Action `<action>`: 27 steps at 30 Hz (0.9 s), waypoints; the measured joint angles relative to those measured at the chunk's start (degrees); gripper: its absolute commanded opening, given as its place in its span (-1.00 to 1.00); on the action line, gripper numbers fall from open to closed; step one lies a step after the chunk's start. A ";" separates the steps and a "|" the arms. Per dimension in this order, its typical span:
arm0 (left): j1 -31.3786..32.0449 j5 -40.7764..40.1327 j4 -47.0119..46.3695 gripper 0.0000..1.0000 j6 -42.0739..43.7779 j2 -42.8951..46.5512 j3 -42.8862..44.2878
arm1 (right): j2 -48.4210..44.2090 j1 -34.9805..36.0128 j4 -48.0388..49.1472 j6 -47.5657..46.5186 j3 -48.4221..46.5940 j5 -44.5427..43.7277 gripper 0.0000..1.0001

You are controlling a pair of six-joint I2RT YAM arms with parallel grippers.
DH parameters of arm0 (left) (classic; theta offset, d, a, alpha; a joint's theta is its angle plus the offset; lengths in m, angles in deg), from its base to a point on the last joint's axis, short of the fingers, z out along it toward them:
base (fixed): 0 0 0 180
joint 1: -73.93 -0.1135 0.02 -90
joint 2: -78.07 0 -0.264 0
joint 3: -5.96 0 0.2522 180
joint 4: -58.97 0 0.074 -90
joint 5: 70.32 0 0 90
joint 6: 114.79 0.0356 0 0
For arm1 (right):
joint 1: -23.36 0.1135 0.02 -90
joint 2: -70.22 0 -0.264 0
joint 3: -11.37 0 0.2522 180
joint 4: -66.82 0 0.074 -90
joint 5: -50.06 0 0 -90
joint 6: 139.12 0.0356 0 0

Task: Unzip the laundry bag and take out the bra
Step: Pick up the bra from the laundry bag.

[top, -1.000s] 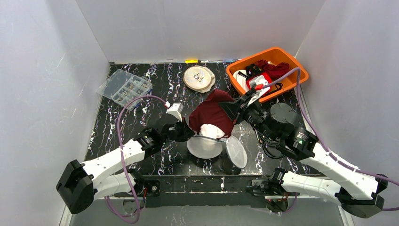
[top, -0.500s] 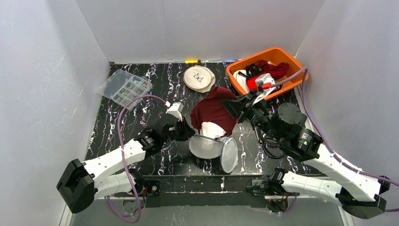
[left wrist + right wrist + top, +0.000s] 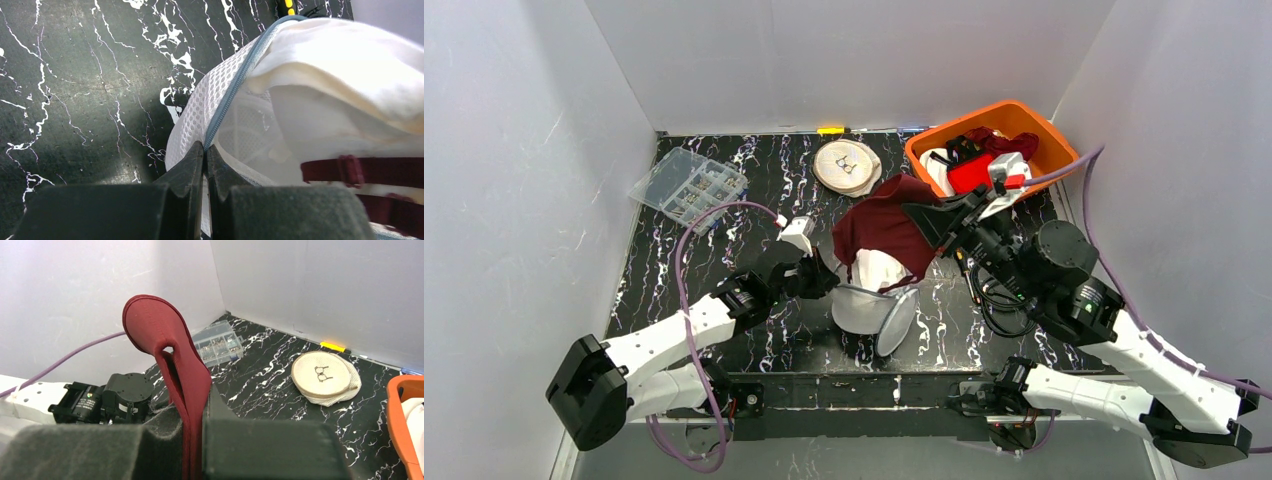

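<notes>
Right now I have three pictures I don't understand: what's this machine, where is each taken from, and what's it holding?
These are two robot arms bolted at a table's near edge. The wide picture looks down from above and behind: left arm, right arm. The other two come from wrist cameras. On the black marbled table lie a clear compartment box, an embroidery hoop and an orange bin of clothes. The left jaws are shut on the zipper edge of a white mesh laundry bag; the right jaws are shut on a maroon bra, held above it.
</notes>
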 measured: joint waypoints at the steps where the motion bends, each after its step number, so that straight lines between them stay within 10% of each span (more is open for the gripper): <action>1: 0.00 0.02 -0.02 -1.00 0.00 -0.15 0.00 | -0.44 0.00 0.22 -0.11 0.09 -0.31 -0.97; 27: 0.00 1.73 -2.91 -1.00 1.05 -1.90 -1.97 | -4.94 0.00 15.98 -2.32 9.44 -8.85 -0.97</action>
